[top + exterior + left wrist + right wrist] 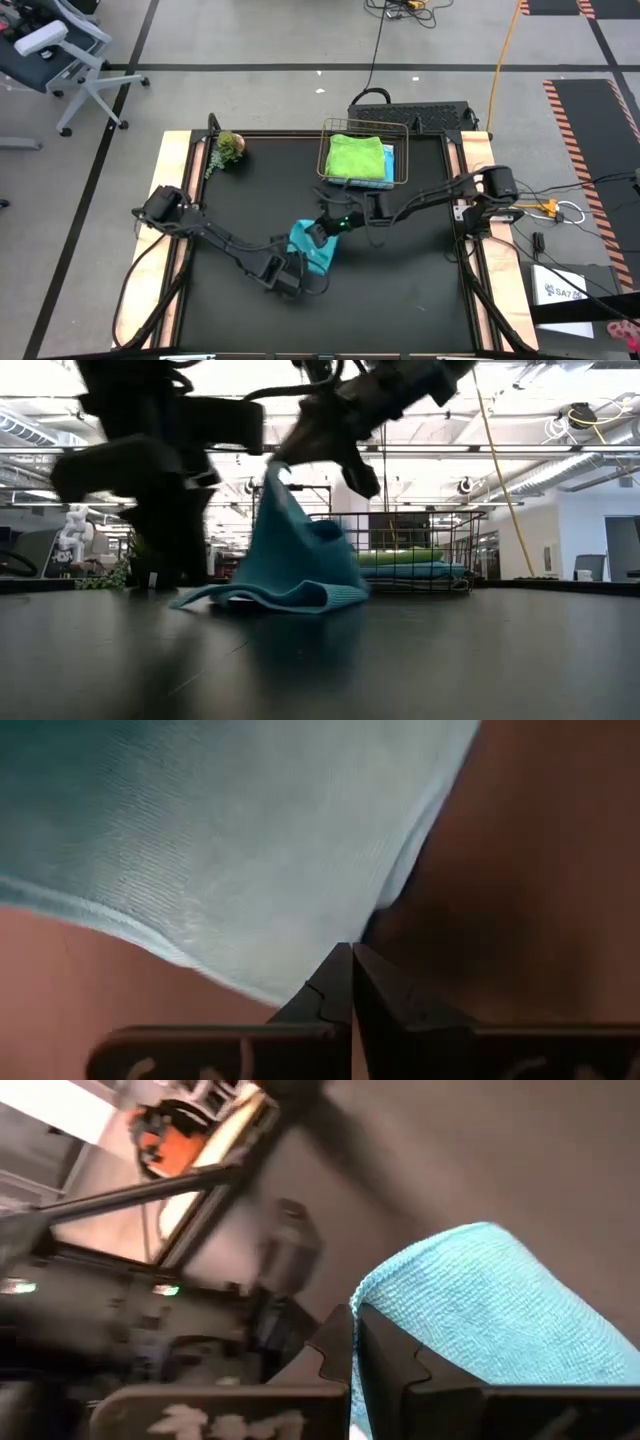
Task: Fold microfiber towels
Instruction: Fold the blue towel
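Observation:
A teal towel (320, 258) lies partly on the black table, near its middle. In the low view one corner of the teal towel (300, 560) is drawn up into a peak. My right gripper (275, 462) is shut at that peak, reaching in from the table's right. My left gripper (289, 281) is shut low at the towel's near left edge. A lime green towel (355, 155) lies folded on a sky blue towel (389, 166) inside the wire basket (405, 150). My left gripper pinches the teal towel's hem (300, 988) at a corner, with only the fingertips (340, 970) on it. It slants steeply down from the table's left. That part of the towel stays low by the table. My right gripper pinches the towel's raised corner (362, 1305) between its shut fingers, slanting down from the table's right. The corner is lifted clear. The cloth hangs from it like a tent, its lower part (260, 598) on the table.
The wire basket (430, 550) stands at the table's far edge, right of centre. A small green plant (228, 148) sits at the far left. Bare black tabletop (420, 280) lies to the right of the teal towel and toward the near edge.

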### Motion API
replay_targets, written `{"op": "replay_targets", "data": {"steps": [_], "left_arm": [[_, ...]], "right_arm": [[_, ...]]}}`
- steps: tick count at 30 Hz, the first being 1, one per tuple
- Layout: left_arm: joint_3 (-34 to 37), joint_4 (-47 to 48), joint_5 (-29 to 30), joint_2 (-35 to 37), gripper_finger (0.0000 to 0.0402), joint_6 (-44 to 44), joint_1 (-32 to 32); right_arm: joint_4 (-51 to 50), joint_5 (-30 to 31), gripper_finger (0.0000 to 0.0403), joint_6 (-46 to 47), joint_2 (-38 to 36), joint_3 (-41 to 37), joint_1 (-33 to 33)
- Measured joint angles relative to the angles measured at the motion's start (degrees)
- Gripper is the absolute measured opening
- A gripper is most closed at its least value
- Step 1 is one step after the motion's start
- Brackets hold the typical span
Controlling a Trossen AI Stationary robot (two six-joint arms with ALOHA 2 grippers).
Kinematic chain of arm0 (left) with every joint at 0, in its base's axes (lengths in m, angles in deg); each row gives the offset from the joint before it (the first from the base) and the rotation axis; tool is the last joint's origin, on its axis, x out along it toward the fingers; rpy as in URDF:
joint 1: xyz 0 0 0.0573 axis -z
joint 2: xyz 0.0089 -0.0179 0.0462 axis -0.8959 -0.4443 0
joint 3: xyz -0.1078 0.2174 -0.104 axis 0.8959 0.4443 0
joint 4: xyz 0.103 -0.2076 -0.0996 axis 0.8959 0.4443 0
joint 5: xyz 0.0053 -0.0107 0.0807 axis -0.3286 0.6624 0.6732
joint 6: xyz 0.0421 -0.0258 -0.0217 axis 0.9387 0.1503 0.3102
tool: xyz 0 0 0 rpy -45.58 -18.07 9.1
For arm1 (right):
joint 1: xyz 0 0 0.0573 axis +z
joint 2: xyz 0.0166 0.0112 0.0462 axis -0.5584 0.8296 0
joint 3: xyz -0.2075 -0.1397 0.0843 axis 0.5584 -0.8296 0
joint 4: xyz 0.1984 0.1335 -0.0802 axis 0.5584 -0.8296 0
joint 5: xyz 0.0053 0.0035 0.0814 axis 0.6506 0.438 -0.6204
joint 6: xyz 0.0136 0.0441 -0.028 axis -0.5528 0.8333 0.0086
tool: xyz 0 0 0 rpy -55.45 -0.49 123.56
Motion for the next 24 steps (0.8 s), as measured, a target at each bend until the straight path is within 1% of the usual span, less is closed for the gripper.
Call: {"op": "replay_targets", "data": {"steps": [5,7,12,15,19,24], "left_arm": [[0.00,4.12,-0.39,0.80,0.0003,-4.75,3.93],[-0.10,3.53,-0.62,1.45,0.0004,-6.83,5.48],[-0.11,4.78,1.12,3.36,0.0009,-13.03,9.28],[-0.03,6.73,2.29,3.99,0.0003,-16.12,10.61],[0.00,6.87,3.15,3.98,0.0012,-19.88,11.70],[-0.02,6.45,4.33,3.96,0.0012,-22.83,12.06]], "right_arm": [[0.10,1.31,0.0000,0.75,2.01,1.85,2.49],[-0.43,1.49,0.0000,1.83,3.37,1.81,3.29],[0.10,-0.23,0.0000,5.57,6.98,1.79,5.84],[4.83,-1.56,0.0000,7.15,9.60,1.74,7.07],[14.67,-1.57,0.0000,7.28,12.34,1.81,7.83],[14.85,-1.55,0.0000,4.88,12.48,1.76,8.48]]}}
